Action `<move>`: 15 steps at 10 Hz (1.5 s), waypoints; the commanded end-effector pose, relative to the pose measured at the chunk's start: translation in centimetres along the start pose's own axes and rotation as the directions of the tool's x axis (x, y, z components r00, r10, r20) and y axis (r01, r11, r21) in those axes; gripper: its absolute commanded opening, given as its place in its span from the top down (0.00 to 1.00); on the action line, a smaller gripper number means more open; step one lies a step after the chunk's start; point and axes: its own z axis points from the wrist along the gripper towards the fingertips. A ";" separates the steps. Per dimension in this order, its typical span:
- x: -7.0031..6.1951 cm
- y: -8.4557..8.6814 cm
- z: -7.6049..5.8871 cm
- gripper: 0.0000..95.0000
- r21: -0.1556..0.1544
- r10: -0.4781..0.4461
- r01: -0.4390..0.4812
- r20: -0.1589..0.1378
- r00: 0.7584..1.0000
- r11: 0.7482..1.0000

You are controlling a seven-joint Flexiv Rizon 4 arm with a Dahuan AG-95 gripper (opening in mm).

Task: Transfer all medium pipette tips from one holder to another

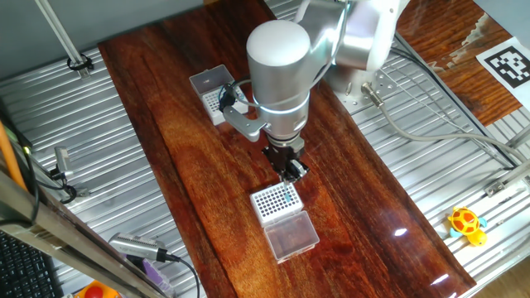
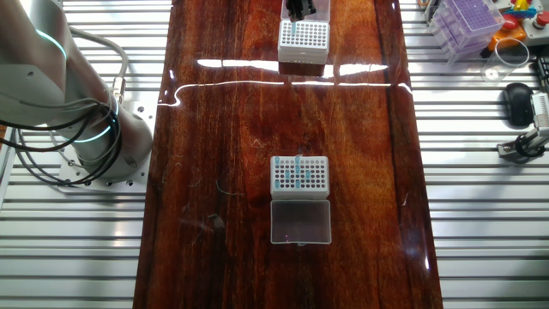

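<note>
the gripper (image 1: 291, 170) hangs low over the far corner of a white tip rack (image 1: 276, 201), its dark fingers pointing down at the grid; whether they are parted or pinched on a tip cannot be told. that rack's clear hinged lid (image 1: 291, 234) lies open on the wooden table (image 1: 190, 157). the other rack (image 2: 300, 174) (lid also open) holds several teal medium pipette tips (image 2: 296, 175) along its left columns.

Two high, opposite-end views over one table (image 1: 190, 157) (shared).
</note>
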 end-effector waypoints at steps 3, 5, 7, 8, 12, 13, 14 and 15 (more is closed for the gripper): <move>-0.4 0.1 -0.2 1.00 0.001 -0.003 0.003 0.003 1.000 1.000; -0.5 0.2 -0.2 1.00 0.001 -0.002 0.002 0.004 1.000 1.000; -0.6 0.3 0.1 1.00 0.003 0.002 -0.002 0.004 1.000 1.000; -0.6 0.2 0.2 1.00 0.004 0.002 -0.002 0.004 1.000 1.000; -0.5 0.2 0.4 1.00 0.004 -0.004 0.004 0.006 1.000 1.000; -0.5 0.1 0.5 1.00 0.005 -0.005 0.005 0.007 1.000 1.000; -0.5 0.1 0.6 1.00 0.005 -0.004 0.004 0.007 1.000 1.000; -0.5 0.0 0.7 1.00 0.005 -0.005 0.005 0.008 1.000 1.000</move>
